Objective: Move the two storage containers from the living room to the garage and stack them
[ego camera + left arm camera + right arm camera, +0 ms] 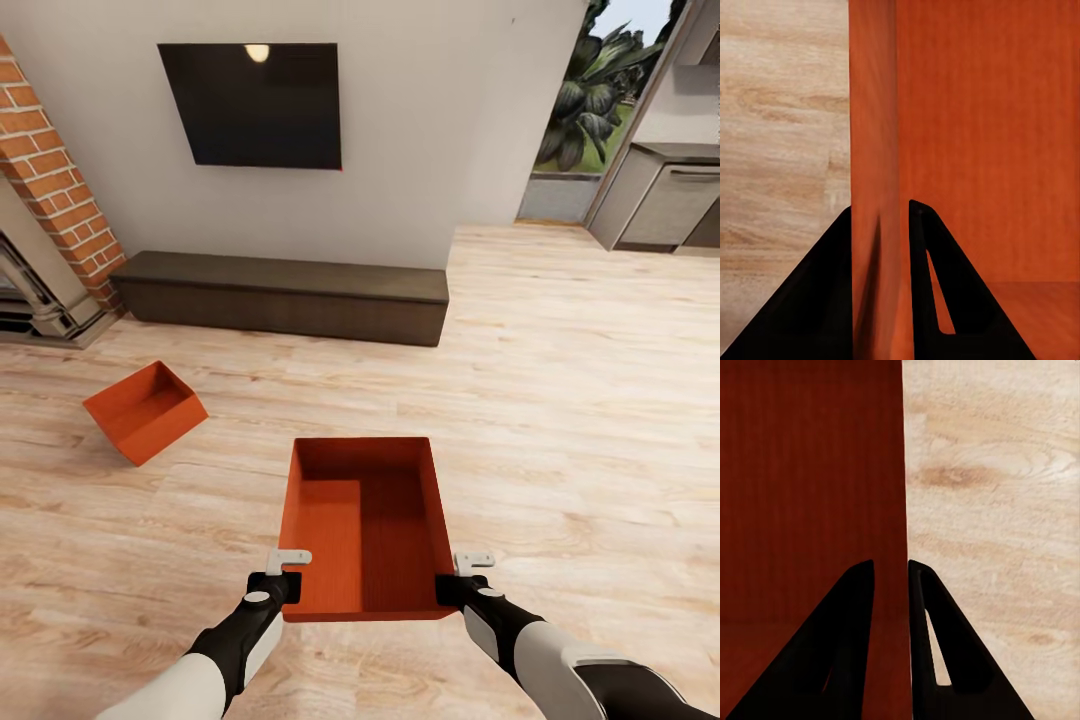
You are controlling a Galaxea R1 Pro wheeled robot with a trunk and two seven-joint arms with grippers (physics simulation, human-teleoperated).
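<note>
Two storage containers show in the head view, both still in the living room: the held container (365, 525) sits level between the arms just ahead of the robot, open side up and empty, and the second container (147, 409) lies well apart to the left on the wood plank floor (580, 400), upright and turned at an angle near the brick fireplace (50, 215). One wall TV (252, 103) hangs above one long dark bench (285, 295). The left gripper (283, 583) pinches the near left corner of the held bin and the right gripper (460, 585) the near right corner. To carry well, I judge both arms should stay level with each other and move together with the base, since only the near end is gripped and the far end overhangs; a tilt or jerk could lever the walls out of the pinch.

One side wall runs between the two dark fingers (967, 300) in the left wrist view, with planks on one side and the bin's interior on the other; the jaws are closed down to the wall's thickness.

One thin wall edge likewise passes between the fingers (952, 652) in the right wrist view, dark orange-red interior on one side and planks on the other, the jaws nearly together and clamping it.
</note>
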